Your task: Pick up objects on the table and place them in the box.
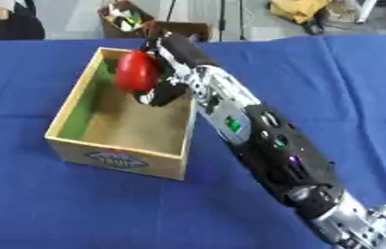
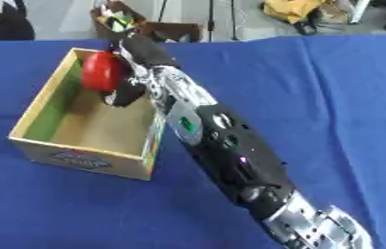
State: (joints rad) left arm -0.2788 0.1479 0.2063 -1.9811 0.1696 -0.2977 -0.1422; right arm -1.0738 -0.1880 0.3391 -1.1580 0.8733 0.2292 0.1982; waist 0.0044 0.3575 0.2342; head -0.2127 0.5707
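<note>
A red rounded object hangs over the far part of the open wooden box, above its floor. My right hand reaches in over the box's right wall from the lower right, its fingers curled round the red object. The box has a green inner left wall and a printed label on its front face. Its floor looks bare where it shows. My left hand shows in neither view.
The box stands on a blue tablecloth that spreads wide to the right and front. Beyond the table's far edge are a brown container of mixed items and a yellow bag on the floor.
</note>
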